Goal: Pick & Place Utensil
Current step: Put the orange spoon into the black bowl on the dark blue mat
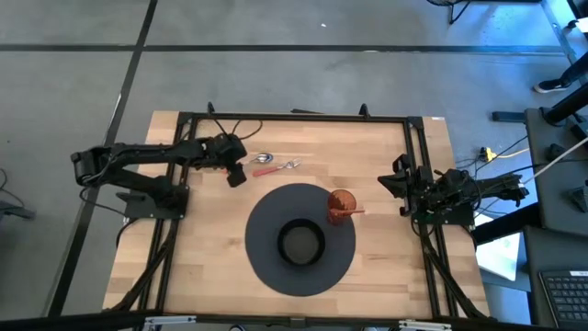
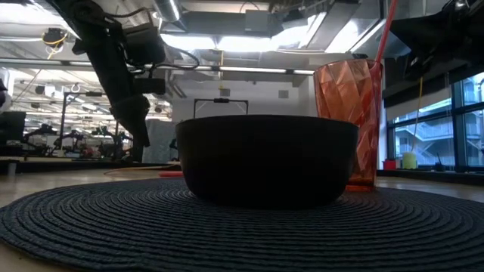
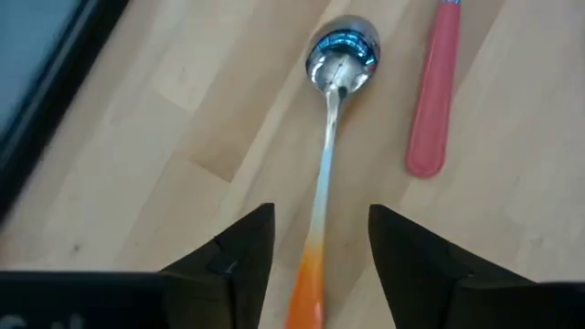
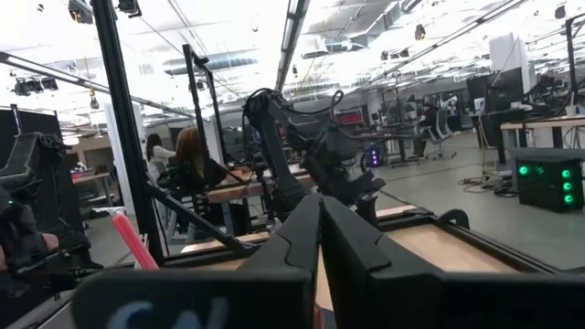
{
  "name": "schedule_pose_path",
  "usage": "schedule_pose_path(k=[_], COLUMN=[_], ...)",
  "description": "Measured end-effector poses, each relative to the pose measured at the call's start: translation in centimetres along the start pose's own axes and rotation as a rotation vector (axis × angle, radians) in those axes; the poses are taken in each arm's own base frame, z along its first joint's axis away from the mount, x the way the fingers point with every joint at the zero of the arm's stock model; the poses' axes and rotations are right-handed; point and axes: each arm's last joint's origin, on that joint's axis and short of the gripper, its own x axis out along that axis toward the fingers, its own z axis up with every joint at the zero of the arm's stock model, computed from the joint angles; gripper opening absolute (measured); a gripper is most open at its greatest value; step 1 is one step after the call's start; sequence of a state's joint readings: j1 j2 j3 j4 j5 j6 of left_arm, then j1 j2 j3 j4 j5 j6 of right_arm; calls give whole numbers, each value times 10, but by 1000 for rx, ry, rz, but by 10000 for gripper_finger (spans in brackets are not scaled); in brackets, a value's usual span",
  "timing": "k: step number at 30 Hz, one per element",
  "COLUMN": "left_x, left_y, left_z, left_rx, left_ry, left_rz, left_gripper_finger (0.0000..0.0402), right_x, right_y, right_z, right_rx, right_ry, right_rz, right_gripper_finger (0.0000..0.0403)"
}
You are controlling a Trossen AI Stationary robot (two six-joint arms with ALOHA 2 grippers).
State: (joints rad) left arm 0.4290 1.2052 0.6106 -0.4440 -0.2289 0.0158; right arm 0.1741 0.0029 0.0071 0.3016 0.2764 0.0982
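Left wrist view alone shows the left tool [image 3: 315, 265] open, its fingers either side of the spoon's [image 3: 329, 155] handle, gripping nothing; a red-handled utensil [image 3: 431, 91] lies just beside it on the desk [image 3: 137, 137]. From above, the spoon [image 1: 265, 159] is small and partly covered by that tool [image 1: 237, 175]. The right tool [image 4: 320, 238] is closed and empty at the desk's right edge. A bowl [image 1: 300, 243] sits on a dark mat [image 1: 266, 221], and a cup [image 1: 341, 206] stands beside the bowl.

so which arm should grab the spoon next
The left. Its open left gripper already straddles the spoon handle, while the right gripper waits at the table's right edge, fingers shut.
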Motion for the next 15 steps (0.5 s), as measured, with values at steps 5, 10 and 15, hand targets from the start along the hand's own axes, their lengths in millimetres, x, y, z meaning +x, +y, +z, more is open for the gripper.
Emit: schedule_pose_path(k=[5,10,15], left_x=[1,16,31], left_y=[-6,-3,0], left_z=[0,-7,-8], left_rx=[16,-32,-44], left_ry=[7,115,174], left_rz=[15,-12,-29], left_gripper_finger=[173,173,173], right_x=[0,0,0], right_y=[0,0,0], right_z=[0,0,0], right_rx=[0,-1,-1], right_ry=[0,0,0], right_rz=[0,-1,-1], right_gripper_finger=[16,16,16])
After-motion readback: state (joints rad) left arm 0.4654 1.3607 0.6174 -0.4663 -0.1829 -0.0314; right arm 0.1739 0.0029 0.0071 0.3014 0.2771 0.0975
